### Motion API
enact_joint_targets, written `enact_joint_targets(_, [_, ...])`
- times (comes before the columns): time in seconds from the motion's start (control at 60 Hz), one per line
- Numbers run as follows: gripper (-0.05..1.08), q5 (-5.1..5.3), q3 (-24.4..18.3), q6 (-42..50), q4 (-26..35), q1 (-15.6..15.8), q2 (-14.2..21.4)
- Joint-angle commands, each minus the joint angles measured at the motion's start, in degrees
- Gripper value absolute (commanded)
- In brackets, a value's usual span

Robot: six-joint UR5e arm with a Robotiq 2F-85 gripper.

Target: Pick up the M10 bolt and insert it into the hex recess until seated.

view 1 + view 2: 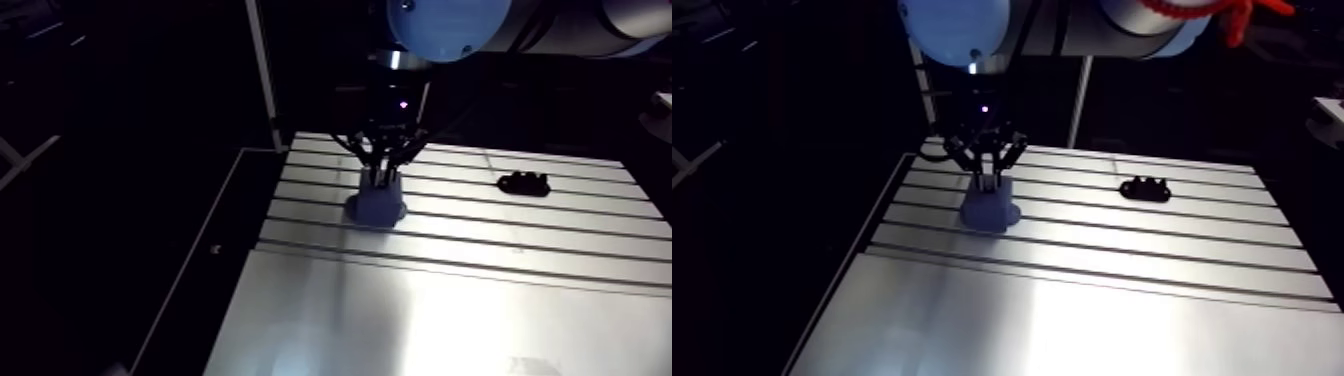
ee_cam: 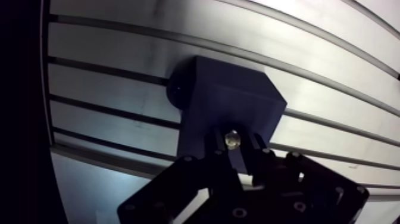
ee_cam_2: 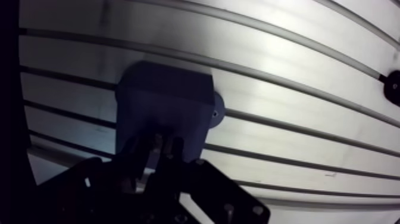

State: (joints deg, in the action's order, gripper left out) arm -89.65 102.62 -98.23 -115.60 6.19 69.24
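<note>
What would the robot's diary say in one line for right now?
gripper: shut on M10 bolt | bolt: at top of blue block | seated: cannot tell | black part: apart on table

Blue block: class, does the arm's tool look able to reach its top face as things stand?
Probably yes. The tool, gripping a bolt, hangs right over the blue block with nothing between them; the black part lies well aside.

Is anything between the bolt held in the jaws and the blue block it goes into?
Nothing visible does. The small shiny bolt, gripped by the black gripper, sits right above the dark blue block; the recess is hidden. The small black part lies far aside.
</note>
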Motion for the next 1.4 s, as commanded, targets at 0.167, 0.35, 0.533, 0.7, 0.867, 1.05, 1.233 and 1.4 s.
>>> enact_joint_targets(0.167, [0.77, -0.21, -0.27, -3.35, 0.33, -0.03, -0.03])
enact_joint_targets(0.35, [0.77, -0.21, -0.26, -5.29, 0.33, -0.03, -0.12])
enact_joint_targets(0.533, [0.77, -0.04, -0.35, -8.07, 0.33, -0.12, -0.12])
enact_joint_targets(0.7, [0.77, 0.05, -0.7, -10.16, 1.6, -0.12, -0.12])
enact_joint_targets(0.867, [0.77, 0.14, -0.71, -12.94, 2.0, -0.12, -0.12])
enact_joint_targets(1.05, [0.77, 0.14, -0.8, -15.64, 2.0, -0.3, -0.05])
enact_joint_targets(1.233, [0.77, 0.14, -1.05, -16.81, 2.09, -0.3, -0.12])
enact_joint_targets(1.4, [0.77, 0.14, -1.07, -18.69, 2.0, -0.37, -0.12])
